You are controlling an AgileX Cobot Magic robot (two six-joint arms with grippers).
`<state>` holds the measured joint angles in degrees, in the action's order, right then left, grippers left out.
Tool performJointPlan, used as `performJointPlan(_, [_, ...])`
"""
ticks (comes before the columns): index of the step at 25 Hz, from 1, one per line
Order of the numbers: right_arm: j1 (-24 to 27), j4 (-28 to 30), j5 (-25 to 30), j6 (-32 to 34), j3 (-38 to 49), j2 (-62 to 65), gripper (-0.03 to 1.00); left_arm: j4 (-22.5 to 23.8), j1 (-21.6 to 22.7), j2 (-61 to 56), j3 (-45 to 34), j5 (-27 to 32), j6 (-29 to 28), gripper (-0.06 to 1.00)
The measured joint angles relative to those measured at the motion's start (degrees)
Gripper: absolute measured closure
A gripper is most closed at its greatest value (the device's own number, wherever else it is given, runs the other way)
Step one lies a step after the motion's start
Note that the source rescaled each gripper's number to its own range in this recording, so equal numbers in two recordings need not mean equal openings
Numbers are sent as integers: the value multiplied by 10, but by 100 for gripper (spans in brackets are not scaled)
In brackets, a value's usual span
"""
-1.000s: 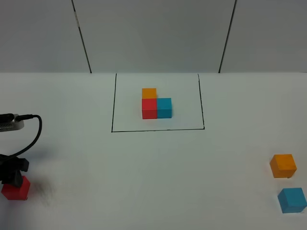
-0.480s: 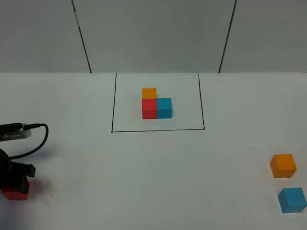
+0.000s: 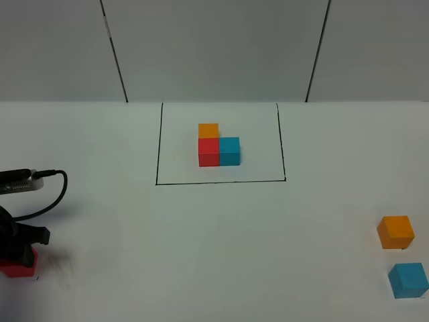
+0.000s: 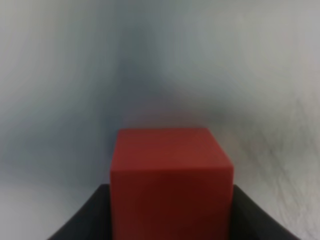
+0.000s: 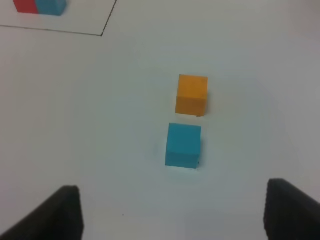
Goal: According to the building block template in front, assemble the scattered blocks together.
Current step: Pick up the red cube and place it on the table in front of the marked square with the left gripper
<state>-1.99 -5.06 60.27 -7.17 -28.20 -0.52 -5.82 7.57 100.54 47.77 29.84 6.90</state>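
Observation:
The building block template (image 3: pixel 218 147) is an orange, red and cyan cluster inside a black drawn rectangle at the table's far middle; its edge shows in the right wrist view (image 5: pixel 40 6). At the near left, my left gripper (image 3: pixel 17 253) is shut on the red block (image 3: pixel 20 270). That block (image 4: pixel 170 175) fills the left wrist view between two dark fingers (image 4: pixel 82 222). The orange block (image 3: pixel 395 232) and cyan block (image 3: pixel 408 280) lie at the near right, slightly apart. My right gripper (image 5: pixel 172 215) hangs open above the table, short of the cyan (image 5: pixel 183 145) and orange (image 5: pixel 191 94) blocks.
A black cable (image 3: pixel 50 194) loops over the table's left side behind the left arm. The white table (image 3: pixel 214 248) ends at a grey panelled wall (image 3: pixel 214 47) behind the template.
My left gripper has settled lower over the red block and closed on it. The orange and cyan blocks have not moved.

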Motion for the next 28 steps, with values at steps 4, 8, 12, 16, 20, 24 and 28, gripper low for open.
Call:
performJointPlan(4, [0,0,0,0,0,0,43,0,-27,-16,74,96,44,94])
performJointPlan(8, [0,0,0,0,0,0,43,3,-121,-40,210,241,151,94])
performJointPlan(12, [0,0,0,0,0,0,43,3,-257,-39,342,350,279,94])
performJointPlan(16, [0,0,0,0,0,0,43,3,-394,-19,428,375,372,94])
performJointPlan(20, [0,0,0,0,0,0,43,27,-494,21,455,357,399,94])
performJointPlan(24, [0,0,0,0,0,0,43,66,-525,89,456,374,383,94])
performJointPlan(28, [0,0,0,0,0,0,43,79,-525,149,456,369,370,94])
